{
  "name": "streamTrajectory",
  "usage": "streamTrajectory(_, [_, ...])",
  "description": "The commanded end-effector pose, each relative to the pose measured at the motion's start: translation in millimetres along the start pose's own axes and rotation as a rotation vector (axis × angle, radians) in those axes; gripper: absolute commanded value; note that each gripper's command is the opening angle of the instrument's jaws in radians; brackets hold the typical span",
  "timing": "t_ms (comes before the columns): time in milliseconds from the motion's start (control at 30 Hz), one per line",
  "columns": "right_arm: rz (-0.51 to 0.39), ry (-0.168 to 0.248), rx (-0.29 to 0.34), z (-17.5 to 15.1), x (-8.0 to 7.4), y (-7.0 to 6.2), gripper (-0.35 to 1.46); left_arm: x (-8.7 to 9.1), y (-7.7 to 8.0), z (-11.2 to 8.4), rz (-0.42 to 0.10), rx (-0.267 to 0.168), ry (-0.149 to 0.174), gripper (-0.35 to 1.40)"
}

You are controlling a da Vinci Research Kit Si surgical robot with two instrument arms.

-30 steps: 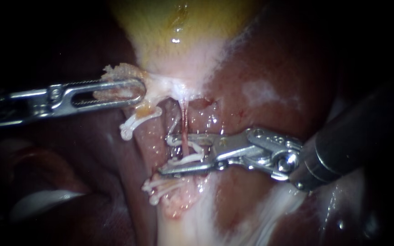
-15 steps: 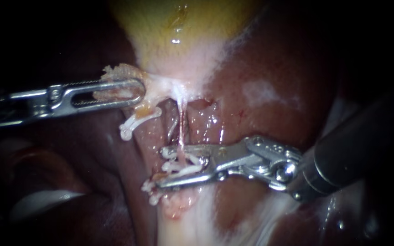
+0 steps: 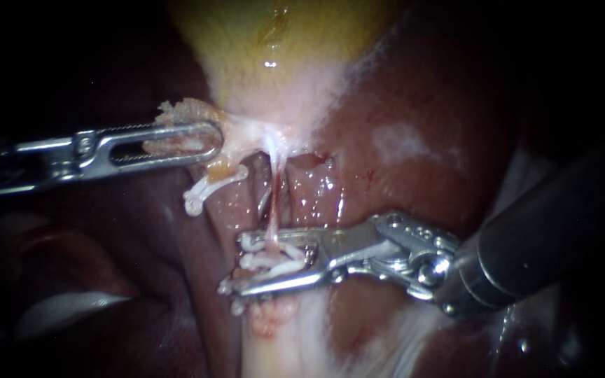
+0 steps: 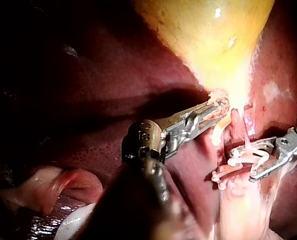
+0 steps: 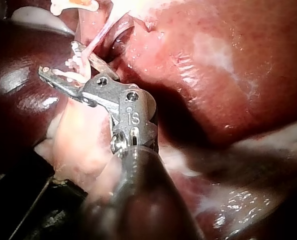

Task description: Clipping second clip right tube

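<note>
Right tube (image 3: pixel 274 183): thin, pale-red strand running down from the gallbladder's neck into the right instrument's claw; taut and nearly upright in the endoscope view.
Held clip (image 3: pixel 274 257): white, seated between the two halves of the claw, its legs on either side of the right tube; not yet flattened.
Right instrument (image 3: pixel 237 264): shaft enters from the right; claw clenched part-way, grasping the held clip from above and below, with a gap still showing between the halves.
Lower clip (image 3: pixel 237 306): white, just under the claw's lower half, on the same pale stalk of tissue.
Upper clip (image 3: pixel 208 187): white, on the neighbouring tube to the left, well apart from the claw.
Left instrument (image 3: pixel 213 138): shaft enters from the left; claw clenched on a frayed flap of tissue at the gallbladder's neck, drawing it leftward.
Gallbladder (image 3: pixel 274 42): yellow-green, glistening, above the tubes.
Liver (image 3: pixel 414 105): dark red, surrounding the field.
</note>
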Motion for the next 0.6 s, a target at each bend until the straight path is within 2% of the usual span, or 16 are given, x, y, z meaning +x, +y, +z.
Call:
streamTrajectory(33, [0.006, -0.001, -0.001, 0.0, 0.0, 0.0, 0.46, 0.0, 0.0, 0.0, 0.0, 0.0, 0.0, 0.0])
streamTrajectory(233, [0.011, 0.001, -0.007, -0.3, 0.0, 0.3, 0.31, 0.0, 0.0, 0.0, 0.0, 0.0, 0.0, 0.0])
streamTrajectory(333, [0.022, 0.006, -0.026, -0.6, -0.1, 0.4, 0.01, 0.0, 0.0, 0.0, 0.0, 0.0, 0.0, 0.0])
streamTrajectory(400, [0.058, 0.008, -0.029, -0.9, -0.2, 0.4, -0.28, 0.0, 0.0, 0.0, 0.0, 0.0, 0.0, 0.0])
streamTrajectory(433, [0.064, 0.002, -0.031, -1.0, -0.2, 0.4, -0.35, 0.0, 0.0, 0.0, 0.0, 0.0, 0.0, 0.0])
streamTrajectory(533, [0.066, -0.051, -0.049, -1.2, -0.3, 0.6, -0.35, 0.0, 0.1, 0.0, 0.0, 0.0, 0.0, 0.0])
streamTrajectory(600, [0.066, -0.072, -0.062, -1.2, -0.4, 0.7, -0.35, 0.0, 0.1, 0.0, 0.0, 0.0, 0.0, -0.01])
